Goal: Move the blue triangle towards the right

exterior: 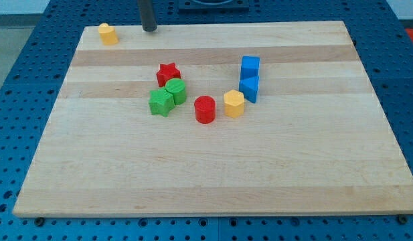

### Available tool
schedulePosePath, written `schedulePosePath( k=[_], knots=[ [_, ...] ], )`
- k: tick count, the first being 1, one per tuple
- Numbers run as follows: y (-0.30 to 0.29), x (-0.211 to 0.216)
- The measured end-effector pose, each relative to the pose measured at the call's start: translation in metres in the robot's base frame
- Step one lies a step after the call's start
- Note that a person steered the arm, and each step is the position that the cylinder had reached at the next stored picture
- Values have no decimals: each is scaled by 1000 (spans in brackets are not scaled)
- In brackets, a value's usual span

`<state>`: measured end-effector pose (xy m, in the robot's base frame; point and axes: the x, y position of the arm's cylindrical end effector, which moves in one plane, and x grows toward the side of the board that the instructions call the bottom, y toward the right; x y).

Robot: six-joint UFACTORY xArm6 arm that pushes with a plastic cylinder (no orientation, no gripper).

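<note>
The blue triangle (pixel 249 88) sits just below the blue cube (pixel 250 66), touching the yellow hexagon (pixel 233 104) at its lower left. My tip (pixel 149 29) stands far up-left of it, touching no block; the rod carries no pincer.

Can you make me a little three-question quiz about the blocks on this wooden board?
1. True or false: my tip is touching the blue triangle.
2. Which block sits alone near the board's top-left corner? A) red star B) yellow block C) green cylinder
3. Fill in: the blue cube sits just toward the view's ____ of the blue triangle.

Key:
1. False; my tip is at the view's top, far from it.
2. B, the yellow block.
3. top
</note>
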<state>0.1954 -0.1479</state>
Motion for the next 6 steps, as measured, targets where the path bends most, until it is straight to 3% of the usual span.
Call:
schedulePosePath(
  k=[2, 4, 6],
  knots=[
    [39, 20],
    [64, 97],
    [126, 173]
  ],
)
